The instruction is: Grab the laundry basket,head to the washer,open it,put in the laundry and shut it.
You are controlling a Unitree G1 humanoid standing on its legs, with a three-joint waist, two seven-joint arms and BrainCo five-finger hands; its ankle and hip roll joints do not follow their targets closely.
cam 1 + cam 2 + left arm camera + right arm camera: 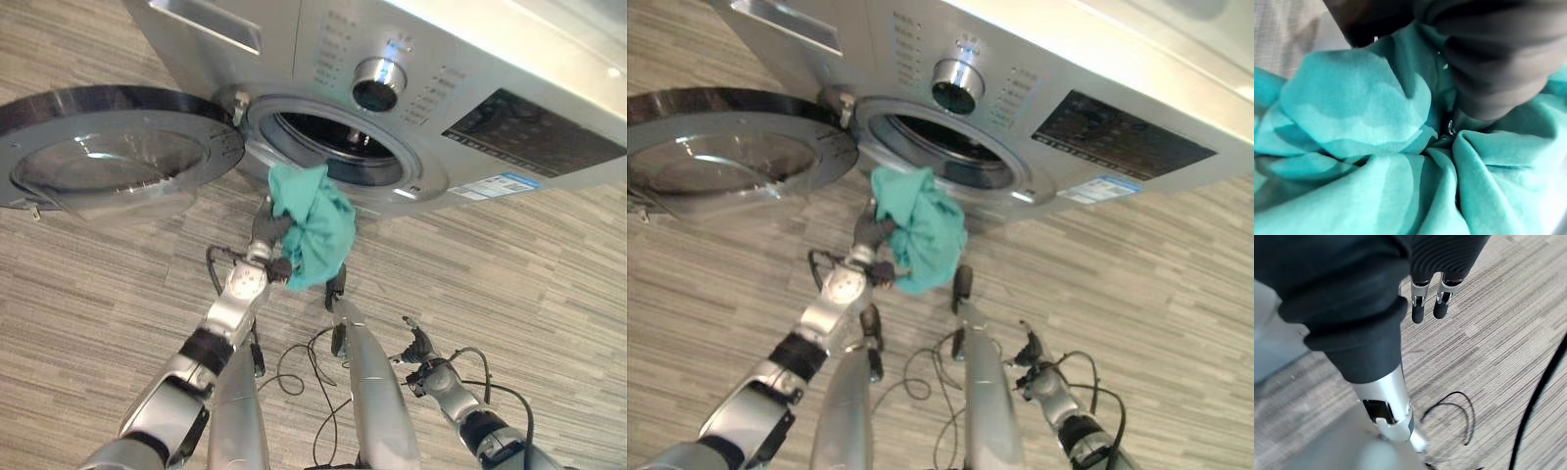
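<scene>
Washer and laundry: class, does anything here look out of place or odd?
Nothing stands out. The washer has its door swung fully open, and the left hand grips a teal cloth just below the drum opening.

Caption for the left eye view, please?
Left hand lifts teal cloth to the open washer drum.

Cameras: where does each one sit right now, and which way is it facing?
Left eye view: on the head, looking down at the washer, its open door, and the left hand holding teal cloth.
Right eye view: beside it, same scene; right hand low.
Left wrist view: along its hand, close on the cloth.
Right wrist view: along its hand, down at the floor.
Shared: cloth.
</scene>
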